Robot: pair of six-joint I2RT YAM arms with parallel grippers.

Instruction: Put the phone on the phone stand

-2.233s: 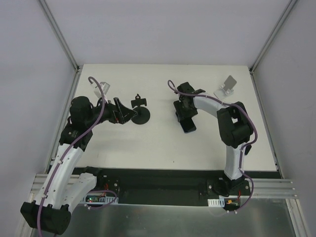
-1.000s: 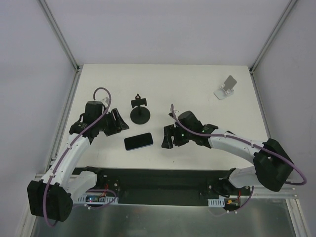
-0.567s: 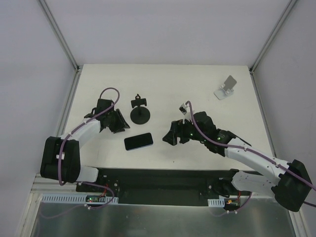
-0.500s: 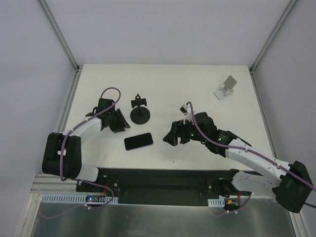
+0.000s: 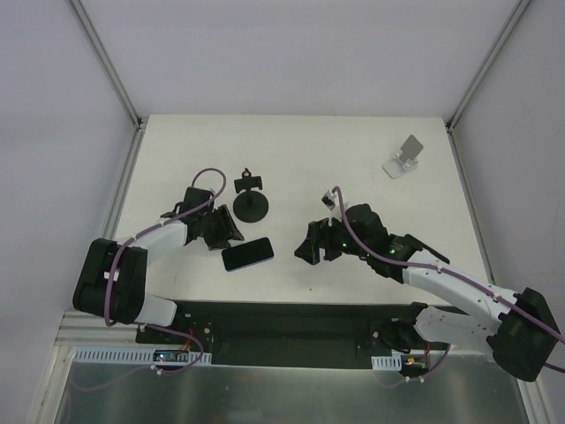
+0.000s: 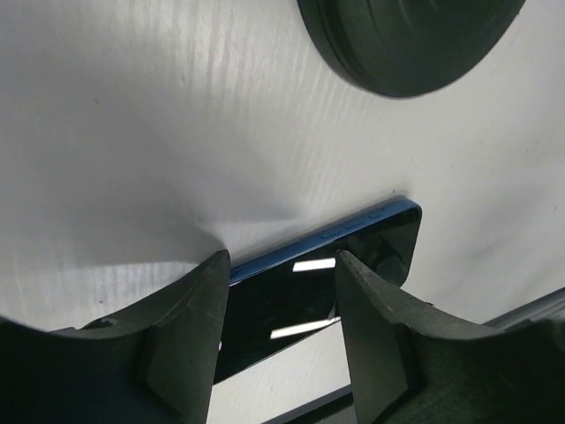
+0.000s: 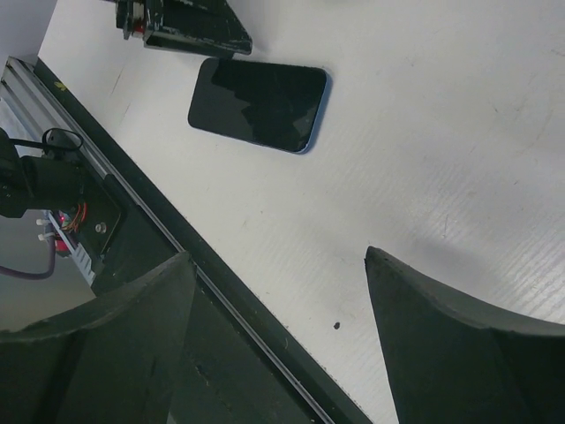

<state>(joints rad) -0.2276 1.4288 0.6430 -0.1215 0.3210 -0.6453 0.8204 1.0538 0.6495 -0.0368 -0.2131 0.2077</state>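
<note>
Phone (image 5: 248, 254) long axis left-right | left gripper (image 6: 281, 265) spread over its rim, contact unclear | right gripper (image 7: 278, 265) released

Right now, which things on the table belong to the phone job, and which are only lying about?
Belong to the job: phone; black phone stand.
Lying about: small silver stand, at the far right.

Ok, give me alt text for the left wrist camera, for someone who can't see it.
The left gripper, its two dark fingers open, frames the phone, which lies flat on the white table with its blue rim showing. The round black base of the phone stand sits beyond it at upper right.
</note>
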